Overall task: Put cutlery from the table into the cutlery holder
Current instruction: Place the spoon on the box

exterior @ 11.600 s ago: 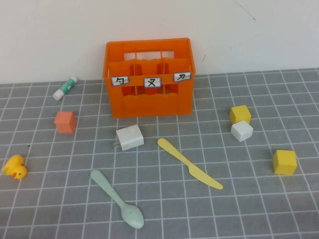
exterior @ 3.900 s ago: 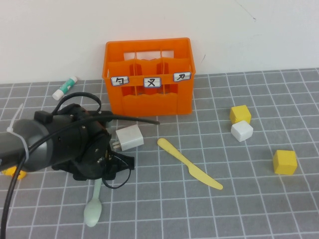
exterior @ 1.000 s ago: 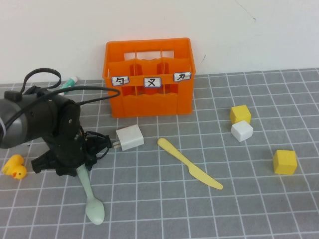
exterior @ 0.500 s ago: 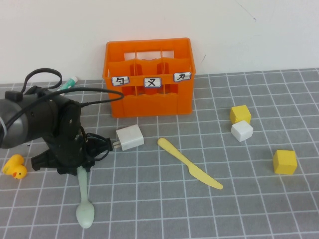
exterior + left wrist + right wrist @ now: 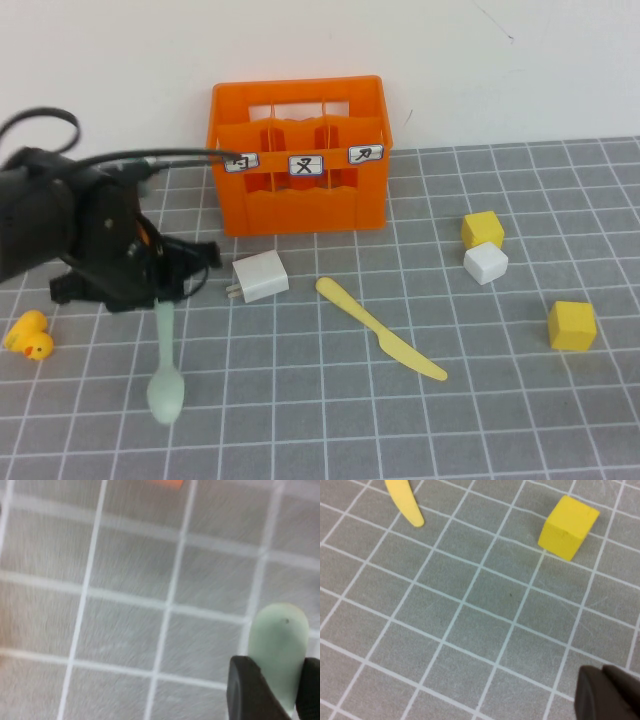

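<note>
Nearest the camera on the left, the mint-green spoon (image 5: 164, 362) hangs bowl-down above the table (image 5: 330, 420), its handle end pinched between the jaws of the left gripper (image 5: 160, 296). The left wrist view shows the dark fingertips (image 5: 251, 690) clamped on either side of the pale handle. Held upright like this, the spoon looks ready to be dropped into one of the holder's open compartments. To the right, at about the same depth, the pale yellow knife (image 5: 380, 328) lies flat on the table, not yet collected. The right gripper (image 5: 605, 692) hovers over the near right of the table, close to a yellow cube (image 5: 568, 527) and the knife's tip; its jaws are shut on nothing. Farther back, a white charger (image 5: 260, 276) sits just in front of the orange cutlery holder (image 5: 298, 155), which stands against the far wall, well apart from the spoon.
</note>
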Robot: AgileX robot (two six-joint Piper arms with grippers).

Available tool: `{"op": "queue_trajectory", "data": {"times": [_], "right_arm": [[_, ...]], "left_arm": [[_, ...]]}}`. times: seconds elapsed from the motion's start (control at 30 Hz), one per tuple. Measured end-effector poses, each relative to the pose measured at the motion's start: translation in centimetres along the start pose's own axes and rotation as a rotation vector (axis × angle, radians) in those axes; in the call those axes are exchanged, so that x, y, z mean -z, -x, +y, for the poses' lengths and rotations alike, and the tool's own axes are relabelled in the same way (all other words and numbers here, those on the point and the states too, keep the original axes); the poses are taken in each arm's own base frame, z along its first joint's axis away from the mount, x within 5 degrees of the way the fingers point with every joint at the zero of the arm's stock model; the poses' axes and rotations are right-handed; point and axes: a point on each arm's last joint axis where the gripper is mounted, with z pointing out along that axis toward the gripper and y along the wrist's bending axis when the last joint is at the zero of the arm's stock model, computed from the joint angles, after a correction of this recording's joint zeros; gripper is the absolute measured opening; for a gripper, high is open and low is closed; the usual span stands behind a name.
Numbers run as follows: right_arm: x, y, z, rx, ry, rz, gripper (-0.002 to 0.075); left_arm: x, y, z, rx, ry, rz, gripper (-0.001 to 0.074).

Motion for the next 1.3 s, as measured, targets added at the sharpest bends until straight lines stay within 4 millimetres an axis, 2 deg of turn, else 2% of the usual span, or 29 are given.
{"op": "queue_trajectory", "data": {"times": [0.17,0.33,0.67,0.83,1.0,1.17,1.3], "right_arm": [[0.0,0.0,0.0,0.0,0.0,0.0,-0.0003],[0.0,0.0,0.0,0.007,0.0,0.0,-0.0003],[0.0,0.1,-0.1,0.018,-0.006,-0.007,-0.0003],[0.0,0.2,-0.2,0.023,-0.017,-0.021,-0.0003],[0.0,0.2,-0.2,0.027,-0.018,-0.021,-0.0003],[0.0,0.2,-0.2,0.025,-0.018,-0.021,-0.0003],[0.0,0.2,-0.2,0.025,-0.019,-0.023,-0.0003]], "left_arm": [[3.2,0.9,-0.3,-0.001,-0.101,-0.128,0.0175],[6.1,2.3,-1.4,0.043,-0.285,-0.312,0.0175],[8.9,5.5,-3.9,0.099,-0.674,-0.749,0.0175],[10.4,6.1,-5.6,-0.008,-0.88,-1.003,0.0175],[10.9,5.6,-6.8,-0.18,-1.031,-1.153,0.0175],[10.8,5.1,-7.3,-0.276,-1.053,-1.16,0.0175],[10.8,5.1,-7.3,-0.288,-1.053,-1.159,0.0175]]}}
